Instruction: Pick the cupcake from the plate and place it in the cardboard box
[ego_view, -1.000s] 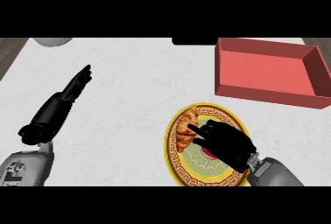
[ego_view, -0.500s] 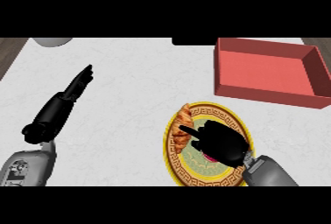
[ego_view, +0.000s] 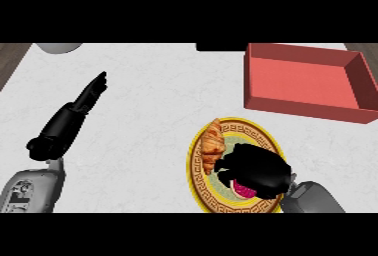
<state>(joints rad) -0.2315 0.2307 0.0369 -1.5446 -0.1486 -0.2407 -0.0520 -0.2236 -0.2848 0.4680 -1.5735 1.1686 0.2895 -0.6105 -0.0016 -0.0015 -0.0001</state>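
Note:
A round plate (ego_view: 199, 172) with a gold patterned rim lies at the lower right of the counter. On its left part lies a croissant (ego_view: 212, 144). My right hand (ego_view: 255, 167) covers the middle of the plate with curled fingers over the cupcake (ego_view: 243, 190), of which only a pink edge shows below the hand. The box (ego_view: 303, 82), red inside with low walls, stands open at the upper right, well apart from the plate. My left hand (ego_view: 74, 112) rests on the left with straight fingers pointing up, holding nothing.
A grey round object (ego_view: 59, 47) sits at the top left edge and a dark object (ego_view: 220, 47) at the top middle. Bare white marbled counter lies between plate and box.
My right hand has moved down and closed over the middle of the plate, its fingers curling round the cupcake. The left hand has stayed still.

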